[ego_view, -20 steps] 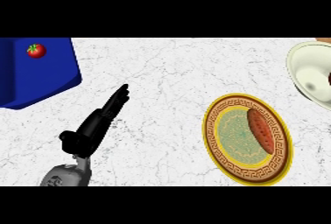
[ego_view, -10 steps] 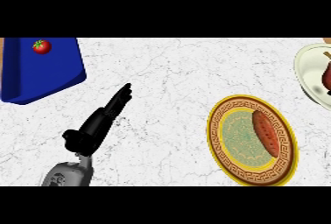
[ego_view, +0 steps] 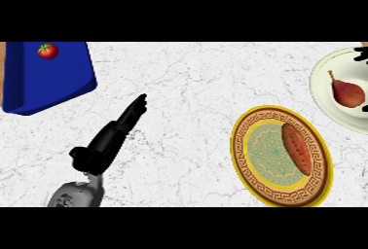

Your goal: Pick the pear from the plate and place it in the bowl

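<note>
The brown pear (ego_view: 348,93) lies in the white bowl (ego_view: 325,99) at the right edge, stem pointing up and left. Only small black parts of my right hand (ego_view: 360,52) show, at the bowl's top right rim; the rest is out of the picture, and it is apart from the pear. The gold-rimmed plate (ego_view: 249,172) at lower right holds a long reddish item (ego_view: 296,149). My left hand (ego_view: 115,132) rests at lower left, open, with straight fingers pointing up and right, holding nothing.
A blue tray (ego_view: 50,80) with a small tomato (ego_view: 47,50) on it lies at the top left. Bare white marbled counter (ego_view: 194,97) stretches between the left hand and the plate.
The pear now lies in plain sight in the bowl, and more of the right hand shows at the right edge. The left hand has barely moved.
</note>
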Available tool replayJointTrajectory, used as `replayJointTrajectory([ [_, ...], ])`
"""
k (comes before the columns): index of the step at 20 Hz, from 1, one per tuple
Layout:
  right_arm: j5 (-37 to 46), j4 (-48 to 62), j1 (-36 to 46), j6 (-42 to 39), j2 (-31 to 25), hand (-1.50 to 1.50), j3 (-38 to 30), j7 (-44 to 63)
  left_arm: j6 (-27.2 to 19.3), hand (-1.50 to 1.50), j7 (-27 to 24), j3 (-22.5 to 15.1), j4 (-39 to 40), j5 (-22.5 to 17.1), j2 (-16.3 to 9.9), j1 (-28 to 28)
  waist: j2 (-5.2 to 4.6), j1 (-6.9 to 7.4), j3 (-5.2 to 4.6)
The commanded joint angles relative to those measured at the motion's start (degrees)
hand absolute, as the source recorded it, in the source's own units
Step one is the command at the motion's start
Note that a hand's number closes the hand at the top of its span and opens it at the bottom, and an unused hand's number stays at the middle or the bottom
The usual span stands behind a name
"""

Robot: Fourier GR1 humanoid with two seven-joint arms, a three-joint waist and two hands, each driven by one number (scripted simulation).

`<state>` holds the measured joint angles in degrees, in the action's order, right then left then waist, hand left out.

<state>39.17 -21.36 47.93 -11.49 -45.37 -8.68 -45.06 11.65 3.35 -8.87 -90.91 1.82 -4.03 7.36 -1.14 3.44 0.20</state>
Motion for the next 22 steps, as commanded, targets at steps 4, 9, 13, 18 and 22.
replayJointTrajectory([
  [4,-6.7,8.5,7.7,-4.2,-3.2,-1.50,-8.5,1.9,0.7,0.00,2.7,0.4,-1.2,-1.0,0.0,1.6,-0.16,0.25,0.05],
  [9,-11.6,13.4,9.0,-6.9,-7.0,-1.50,-14.2,6.3,0.9,0.00,-0.8,0.5,0.2,-0.3,-0.5,0.4,-0.58,0.69,0.09],
  [13,-13.8,15.6,5.9,-9.7,-11.2,-1.50,-16.7,4.9,0.5,0.00,0.6,0.5,-0.3,-0.5,0.2,2.2,-0.98,0.27,0.30],
  [18,-16.5,17.3,3.0,-10.7,-14.5,-1.50,-19.7,5.1,-0.3,0.00,0.8,-0.2,-0.5,0.3,1.0,1.5,-1.37,0.28,0.55],
  [22,-18.5,18.0,0.7,-13.1,-16.5,-1.50,-21.8,3.0,0.0,0.00,0.3,0.5,-0.7,-0.3,0.6,1.7,-1.64,0.08,0.80],
])
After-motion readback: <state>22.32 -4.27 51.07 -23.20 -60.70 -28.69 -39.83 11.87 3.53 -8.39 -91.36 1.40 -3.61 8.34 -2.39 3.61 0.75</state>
